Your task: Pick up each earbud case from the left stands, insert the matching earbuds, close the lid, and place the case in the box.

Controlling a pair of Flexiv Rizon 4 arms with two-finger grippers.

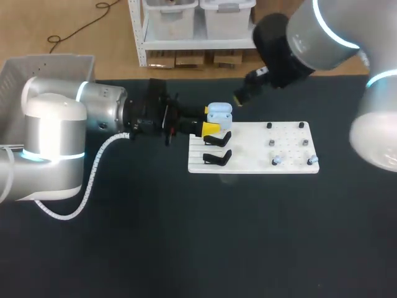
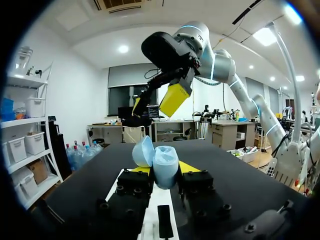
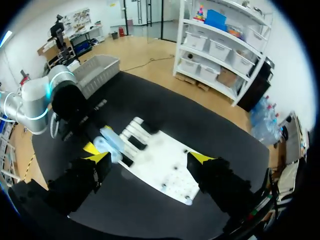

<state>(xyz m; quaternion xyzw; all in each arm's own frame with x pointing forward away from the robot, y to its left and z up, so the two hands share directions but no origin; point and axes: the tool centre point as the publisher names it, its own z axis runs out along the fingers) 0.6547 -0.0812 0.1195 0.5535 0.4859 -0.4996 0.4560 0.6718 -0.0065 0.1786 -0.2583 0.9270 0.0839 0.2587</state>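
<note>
A light-blue earbud case (image 1: 219,113) with its lid hinged open is held over the back left corner of the white board (image 1: 254,162). My left gripper (image 1: 210,120) is shut on it. In the left wrist view the case (image 2: 165,165) sits between the yellow fingertips (image 2: 188,166), its lid (image 2: 143,151) tilted back. Two black stands (image 1: 217,138) on the board's left carry no case. Two small earbuds (image 1: 276,160) rest on pegs near the board's front right. My right gripper (image 1: 243,94) hangs open above and behind the case, holding nothing; from its wrist, the case (image 3: 107,141) lies below it.
A grey bin (image 1: 37,68) stands at the table's far left. Several small pegs (image 1: 301,125) dot the right half of the board. My right gripper (image 2: 159,100) hangs high ahead of the left one. Dark tabletop (image 1: 205,236) stretches in front of the board.
</note>
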